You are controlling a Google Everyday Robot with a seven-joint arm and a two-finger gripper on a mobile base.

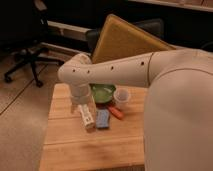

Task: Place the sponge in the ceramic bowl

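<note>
The sponge (102, 119) is a small light-blue block lying flat on the wooden table (75, 145), between a long white labelled tube (86, 116) and a small orange-red object (116, 112). The ceramic bowl (103, 93), green with a paler inside, sits just behind the sponge, and the arm partly covers its left rim. My gripper (81, 106) hangs at the end of the white arm, well above the table above the tube's far end, left of the bowl and a little left of and behind the sponge.
A whitish cup (121, 97) stands right of the bowl. My large white arm (165, 90) fills the right side of the view. A tan board (120, 40) leans behind the table, and a black office chair (27, 55) stands on the floor at the left.
</note>
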